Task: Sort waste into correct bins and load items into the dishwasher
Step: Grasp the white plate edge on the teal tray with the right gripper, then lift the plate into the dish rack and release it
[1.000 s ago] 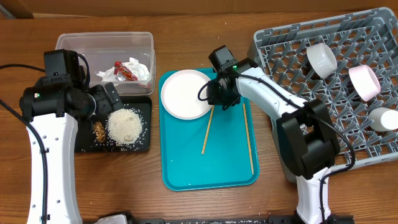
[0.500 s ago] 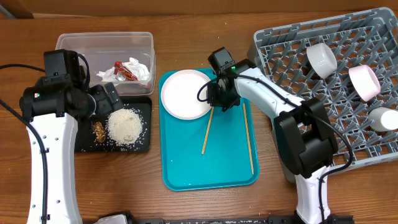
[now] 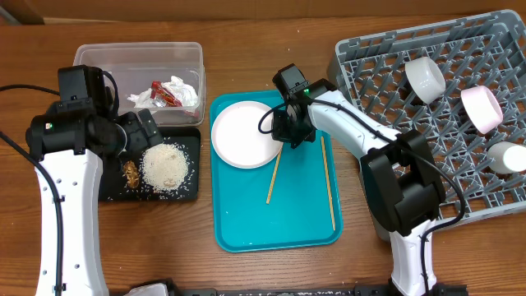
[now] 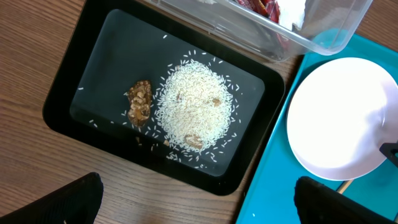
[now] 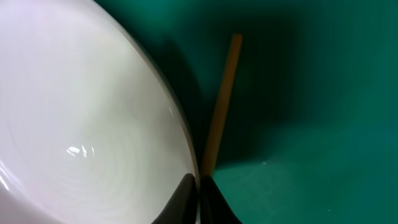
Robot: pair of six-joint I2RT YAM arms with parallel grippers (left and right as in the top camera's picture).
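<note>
1. A brown wooden table (image 3: 271, 41) with a visible grain carries everything here.
2. A clear tub (image 3: 82, 56) with rounded corners sits at the table's back left.
3. A shallow black tray (image 3: 191, 164) lies just in front of the tub. In the left wrist view the tub's edge seems to overlap the tray's rim, though whether they touch is hard to tell.
4. A teal tray (image 3: 279, 222) lies in the middle of the table, just right of the black tray, long side running front to back.
5. A large grey dish rack (image 3: 362, 57) stands on the right, set slightly askew, near the teal tray. Its far right edge runs out of the overhead view.
</note>
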